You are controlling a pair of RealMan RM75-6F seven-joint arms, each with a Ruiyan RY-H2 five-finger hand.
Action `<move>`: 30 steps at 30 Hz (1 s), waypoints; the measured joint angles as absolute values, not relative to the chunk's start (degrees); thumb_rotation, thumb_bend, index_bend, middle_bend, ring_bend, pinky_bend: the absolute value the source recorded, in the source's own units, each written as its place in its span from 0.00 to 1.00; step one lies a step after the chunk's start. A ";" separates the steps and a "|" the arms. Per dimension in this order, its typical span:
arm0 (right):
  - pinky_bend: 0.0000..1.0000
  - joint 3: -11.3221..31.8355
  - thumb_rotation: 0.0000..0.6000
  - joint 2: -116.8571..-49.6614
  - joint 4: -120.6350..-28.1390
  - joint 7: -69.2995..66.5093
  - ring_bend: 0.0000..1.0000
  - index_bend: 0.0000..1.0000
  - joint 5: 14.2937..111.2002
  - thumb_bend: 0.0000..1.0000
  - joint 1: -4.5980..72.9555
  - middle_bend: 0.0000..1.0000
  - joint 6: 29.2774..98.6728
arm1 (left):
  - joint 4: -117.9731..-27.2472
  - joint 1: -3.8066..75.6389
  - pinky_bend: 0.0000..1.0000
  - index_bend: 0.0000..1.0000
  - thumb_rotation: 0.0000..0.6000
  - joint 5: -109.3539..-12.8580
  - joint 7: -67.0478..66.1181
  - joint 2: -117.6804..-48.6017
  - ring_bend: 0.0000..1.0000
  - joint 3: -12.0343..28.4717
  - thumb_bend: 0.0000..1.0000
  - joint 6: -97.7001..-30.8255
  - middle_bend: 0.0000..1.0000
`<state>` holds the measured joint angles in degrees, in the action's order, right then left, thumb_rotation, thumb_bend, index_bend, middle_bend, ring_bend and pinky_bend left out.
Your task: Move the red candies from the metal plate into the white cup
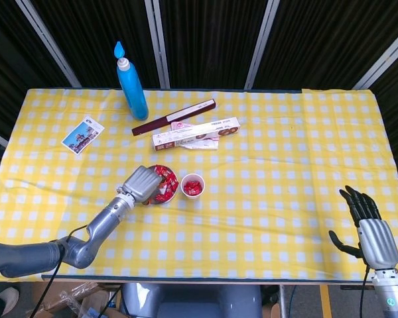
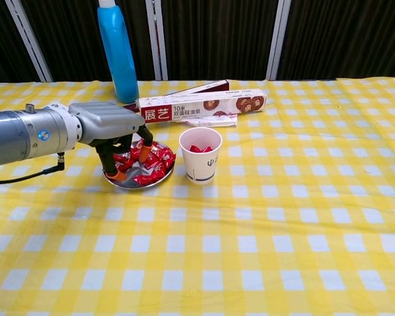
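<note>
The metal plate [image 2: 139, 186] holds a heap of red candies [image 2: 156, 160] left of the white cup [image 2: 200, 157], which has a few red candies [image 2: 199, 149] inside. My left hand [image 2: 110, 131] hangs over the plate's left side, orange fingertips [image 2: 137, 156] apart and down among the candies; nothing is plainly pinched. In the head view the left hand [image 1: 140, 183] covers the left part of the plate [image 1: 159, 201], beside the cup [image 1: 192, 185]. My right hand [image 1: 369, 224] is at the near right table edge with fingers spread, holding nothing.
A blue bottle [image 1: 131, 81] stands at the back. A long foil box [image 1: 196, 133] and a dark red slim box [image 1: 174, 117] lie behind the plate. A picture card [image 1: 83, 134] lies at the left on the yellow checked cloth [image 1: 285, 165].
</note>
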<state>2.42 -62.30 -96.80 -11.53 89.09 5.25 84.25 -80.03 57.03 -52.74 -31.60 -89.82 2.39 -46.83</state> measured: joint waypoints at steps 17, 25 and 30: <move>0.00 2.42 1.00 -62.17 -96.82 -11.86 0.00 0.00 89.11 0.39 5.23 0.00 84.31 | -74.36 58.48 1.00 0.57 1.00 -49.69 -32.80 -96.93 0.97 4.13 0.44 -44.86 0.95; 0.00 2.38 1.00 -62.14 -96.84 -11.85 0.00 0.00 89.18 0.39 5.20 0.00 84.37 | -74.10 58.05 1.00 0.61 1.00 -49.49 -32.98 -97.09 0.98 3.94 0.48 -45.11 0.95; 0.00 2.39 1.00 -62.19 -96.84 -11.74 0.00 0.00 89.15 0.39 5.17 0.00 84.41 | -76.24 57.48 1.00 0.61 1.00 -50.13 -32.25 -95.23 0.98 4.68 0.48 -46.56 0.95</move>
<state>2.39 -62.19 -96.84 -11.74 89.15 5.17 84.41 -76.24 57.48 -50.13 -32.25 -95.23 4.68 -46.56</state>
